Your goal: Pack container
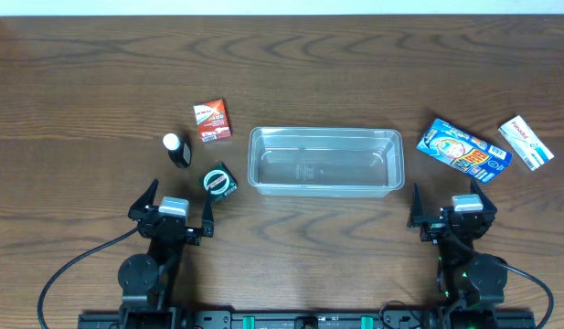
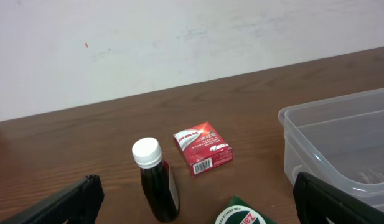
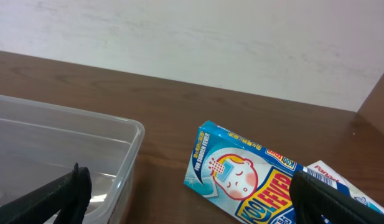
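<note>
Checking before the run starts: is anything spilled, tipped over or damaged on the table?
Nothing stands out. The container is upright and empty, the bottle stands capped, and the red box, green box, blue box and white box look intact.

In your left wrist view the right edge is cutting off the container [image 2: 332, 140] and the bottom edge is cropping the green-topped box [image 2: 241, 215]. In your right wrist view the bottom edge is clipping the blue fever box [image 3: 235, 177] and the right edge the white box [image 3: 327, 170].
</note>
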`<state>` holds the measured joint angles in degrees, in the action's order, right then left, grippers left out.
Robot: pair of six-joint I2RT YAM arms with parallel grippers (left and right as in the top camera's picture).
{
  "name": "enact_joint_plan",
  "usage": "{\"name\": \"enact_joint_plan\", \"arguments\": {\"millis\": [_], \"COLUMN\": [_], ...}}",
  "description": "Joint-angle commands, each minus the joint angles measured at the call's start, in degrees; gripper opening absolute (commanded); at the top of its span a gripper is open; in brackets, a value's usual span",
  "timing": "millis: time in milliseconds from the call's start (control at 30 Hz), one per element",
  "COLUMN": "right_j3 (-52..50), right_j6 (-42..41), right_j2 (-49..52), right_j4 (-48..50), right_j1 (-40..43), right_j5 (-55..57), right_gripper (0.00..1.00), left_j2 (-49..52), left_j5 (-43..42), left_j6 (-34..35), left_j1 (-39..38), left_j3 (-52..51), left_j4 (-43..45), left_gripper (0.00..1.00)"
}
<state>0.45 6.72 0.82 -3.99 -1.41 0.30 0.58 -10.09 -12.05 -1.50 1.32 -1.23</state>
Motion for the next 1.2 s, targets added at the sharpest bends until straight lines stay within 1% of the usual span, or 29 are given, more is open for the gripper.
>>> {"name": "enact_joint_plan", "arguments": {"millis": [0,333,500,767,900,1000,1167], "right_j3": [-0.1,-0.1,-0.1,-0.1,0.5,3.1,12.9], "right_j6": [0.6,0.7,0.9,0.5,-3.8,-5.0,-5.0], "right_j2": [-0.4,-0.4,-0.4,-0.4,-0.4,0.5,7.6], "right_j4": [-0.2,0.3,0.3,0.3,-0.8,-3.5,-9.0], "right_j1": [0.4,0.4,0.4,0.4,0.4,0.4,0.4], "right_j5": [0.8,0.8,4.7,2.8,0.9,-0.6,-1.2], "right_gripper": [0.99,0.99,0.99,0.99,0.99,0.99,0.99], "left_j2": [-0.3,-0.3,-0.3,-0.3,-0.3,-0.3,-0.3], "left_j5": [-0.2,-0.2,-0.2,-0.2,-0.2,-0.2,-0.2], "left_j6": [-0.5,-0.5,-0.5,-0.5,-0.5,-0.5,-0.5], "left_j1": [0.3,0.3,0.3,0.3,0.3,0.3,0.3], "left_j3": [-1.1,-1.1,-1.1,-1.1,-1.1,-1.1,-1.1], "left_j4": [-1.7,-1.7,-1.7,-1.7,-1.7,-1.7,-1.7], "left_gripper": [0.98,0.98,0.98,0.98,0.98,0.98,0.98]}}
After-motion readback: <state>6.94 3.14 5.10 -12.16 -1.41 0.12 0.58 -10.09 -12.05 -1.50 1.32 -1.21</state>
